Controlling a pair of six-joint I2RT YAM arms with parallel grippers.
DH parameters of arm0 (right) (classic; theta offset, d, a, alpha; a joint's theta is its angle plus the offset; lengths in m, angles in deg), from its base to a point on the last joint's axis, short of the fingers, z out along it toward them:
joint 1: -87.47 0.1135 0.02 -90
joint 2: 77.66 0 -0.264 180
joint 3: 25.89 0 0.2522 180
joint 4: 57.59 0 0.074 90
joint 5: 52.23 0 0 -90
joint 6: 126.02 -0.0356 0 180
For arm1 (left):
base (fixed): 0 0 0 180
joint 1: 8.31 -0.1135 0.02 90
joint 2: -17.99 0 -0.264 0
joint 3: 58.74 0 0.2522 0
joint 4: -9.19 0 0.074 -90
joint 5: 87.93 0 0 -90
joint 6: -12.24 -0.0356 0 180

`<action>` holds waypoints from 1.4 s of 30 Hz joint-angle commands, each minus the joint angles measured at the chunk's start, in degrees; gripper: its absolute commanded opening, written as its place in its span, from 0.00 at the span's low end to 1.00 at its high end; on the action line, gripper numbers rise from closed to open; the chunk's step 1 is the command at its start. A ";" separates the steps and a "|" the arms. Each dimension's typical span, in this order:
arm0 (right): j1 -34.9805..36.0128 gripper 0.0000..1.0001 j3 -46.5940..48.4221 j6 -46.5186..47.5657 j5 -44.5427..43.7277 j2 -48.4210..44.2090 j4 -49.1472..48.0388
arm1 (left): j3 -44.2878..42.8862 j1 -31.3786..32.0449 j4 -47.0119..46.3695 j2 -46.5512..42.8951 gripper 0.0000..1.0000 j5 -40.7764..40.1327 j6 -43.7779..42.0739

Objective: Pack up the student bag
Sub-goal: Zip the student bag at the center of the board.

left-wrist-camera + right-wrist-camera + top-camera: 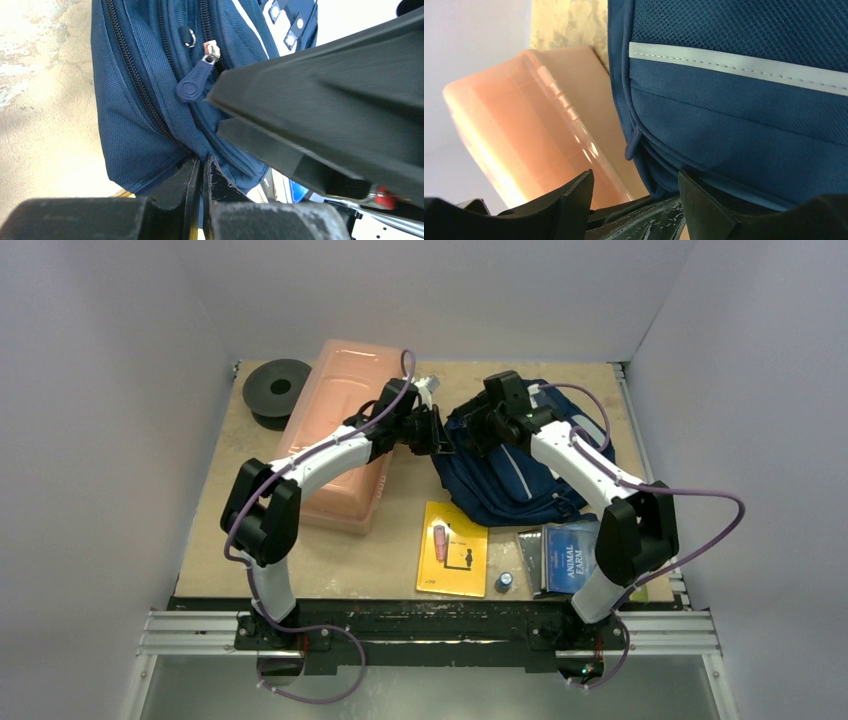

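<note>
Two claws work at the far-left corner of the bag (520, 475). The left claw (202, 167) is closed, pinching a fold of the blue cloth at the bag's edge. The right claw (634, 200) stands with its jaws apart, holding nothing, right against the bag's side seam. A zip pull (192, 85) hangs beside the left claw, and the zips that show look done up.

Packing seems barely begun. The bag lies flat on the table (400, 560), toward the far right. Just in front of it a yellow booklet (452, 548), a blue book (572, 558) and a small round thing (504, 581) lie loose. Opening the bag and loading these is likely all still to do.

Inside the bag nothing can be seen. Left of the bag lies a long pink box (340, 430) with its lid on; I cannot tell what it holds. Beyond that, further left, sits a black spool (277, 390).
</note>
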 commanded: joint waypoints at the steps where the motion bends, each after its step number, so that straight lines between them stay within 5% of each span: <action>1: 1.01 0.66 5.91 -3.73 -9.13 1.55 7.99 | -0.64 0.73 -6.52 -2.40 0.00 0.10 -1.61; 22: 1.03 0.61 20.54 -1.93 -14.16 16.04 19.54 | -1.57 3.41 -2.50 -1.26 0.00 -7.63 -11.90; 33: 0.74 0.22 23.51 1.68 -13.81 18.93 20.67 | -1.82 4.26 0.03 -1.08 0.00 -10.97 -15.14; 37: 0.72 0.00 21.71 5.79 -12.99 16.60 20.21 | -1.87 3.95 0.07 -0.90 0.00 -10.60 -14.32; 42: 0.19 0.00 15.26 22.34 -3.63 13.36 17.90 | -1.54 1.51 -1.00 -0.42 0.00 -8.60 -9.83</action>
